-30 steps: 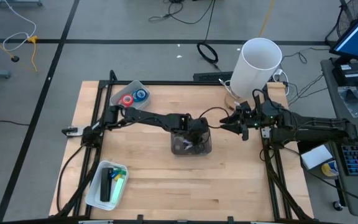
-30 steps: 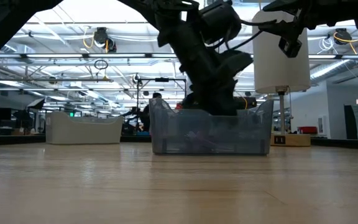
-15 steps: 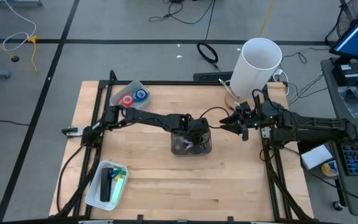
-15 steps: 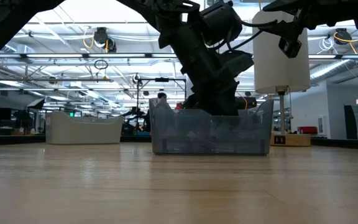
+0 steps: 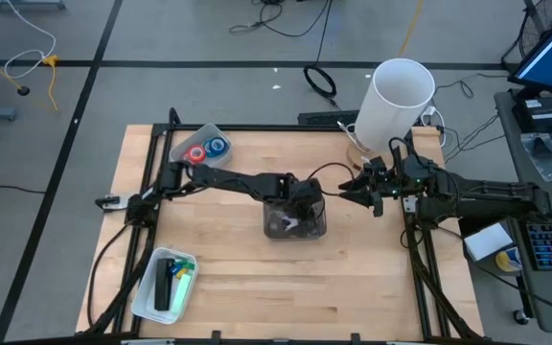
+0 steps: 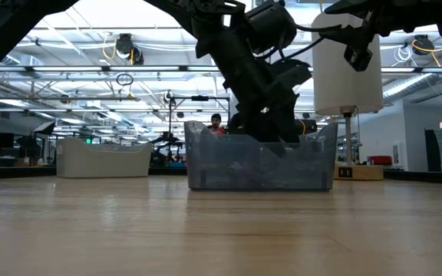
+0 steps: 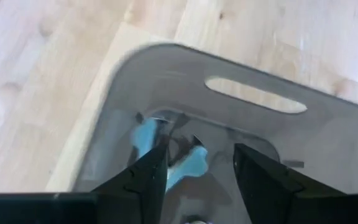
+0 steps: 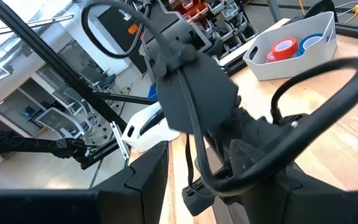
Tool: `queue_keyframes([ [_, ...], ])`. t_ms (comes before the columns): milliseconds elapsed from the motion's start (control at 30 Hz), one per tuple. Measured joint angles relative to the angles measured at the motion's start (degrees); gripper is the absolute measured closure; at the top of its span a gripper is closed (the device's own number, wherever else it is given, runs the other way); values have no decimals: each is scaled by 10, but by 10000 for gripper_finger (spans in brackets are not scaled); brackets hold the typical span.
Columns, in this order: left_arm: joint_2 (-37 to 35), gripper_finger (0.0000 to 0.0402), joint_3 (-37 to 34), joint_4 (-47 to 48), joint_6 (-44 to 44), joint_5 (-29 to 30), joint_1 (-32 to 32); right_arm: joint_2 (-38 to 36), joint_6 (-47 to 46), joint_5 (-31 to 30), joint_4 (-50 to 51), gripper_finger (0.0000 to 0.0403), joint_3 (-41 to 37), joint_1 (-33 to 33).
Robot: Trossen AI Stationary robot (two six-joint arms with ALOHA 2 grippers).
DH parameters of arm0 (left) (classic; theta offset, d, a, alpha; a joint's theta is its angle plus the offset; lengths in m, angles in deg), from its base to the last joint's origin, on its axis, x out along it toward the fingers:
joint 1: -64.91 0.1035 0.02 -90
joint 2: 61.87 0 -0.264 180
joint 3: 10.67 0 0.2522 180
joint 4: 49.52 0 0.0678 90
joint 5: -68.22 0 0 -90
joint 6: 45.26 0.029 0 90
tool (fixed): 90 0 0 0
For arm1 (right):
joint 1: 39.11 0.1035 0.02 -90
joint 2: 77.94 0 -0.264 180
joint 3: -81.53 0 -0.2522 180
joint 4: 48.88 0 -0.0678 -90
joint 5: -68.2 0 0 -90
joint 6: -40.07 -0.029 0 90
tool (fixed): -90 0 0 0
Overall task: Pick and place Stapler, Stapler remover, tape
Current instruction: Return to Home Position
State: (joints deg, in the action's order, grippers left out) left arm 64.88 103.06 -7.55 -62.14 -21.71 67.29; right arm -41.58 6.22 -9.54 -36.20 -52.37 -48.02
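l hand (image 7: 199,157) spread over bin (image 7: 166,68) w/ blue remover (image 7: 145,134).

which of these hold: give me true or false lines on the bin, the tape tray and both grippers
1. The left gripper hangs open over the smoky translucent plastic bin. True.
2. The light blue plastic stapler remover is clamped in that gripper. False: it lies loose in the bin below it.
3. The red tape roll and blue tape roll sit in the clear plastic tray. True.
4. The right gripper is down inside the bin too. False: it hovers beside the bin, over the wooden table.
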Motion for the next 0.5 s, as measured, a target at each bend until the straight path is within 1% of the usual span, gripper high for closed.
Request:
queue_keyframes([
  [100, -9, 212, 0, 11, -16, -8, 5, 0, 0, 0, 0, 236, 0, 0],
  [233, -39, 211, 0, 46, -33, -51, 13, 0, 0, 1, -2, 236, 0, 0],
  [333, -70, 211, 0, 102, -57, -67, 19, 0, 0, 1, -4, 236, 0, 0],
  [433, -103, 211, 0, 178, -62, -68, 23, 0, 0, 1, -4, 236, 0, 0],
  [500, -124, 211, 0, 222, -60, -58, 22, 0, 2, 1, -4, 236, 0, 0],
])
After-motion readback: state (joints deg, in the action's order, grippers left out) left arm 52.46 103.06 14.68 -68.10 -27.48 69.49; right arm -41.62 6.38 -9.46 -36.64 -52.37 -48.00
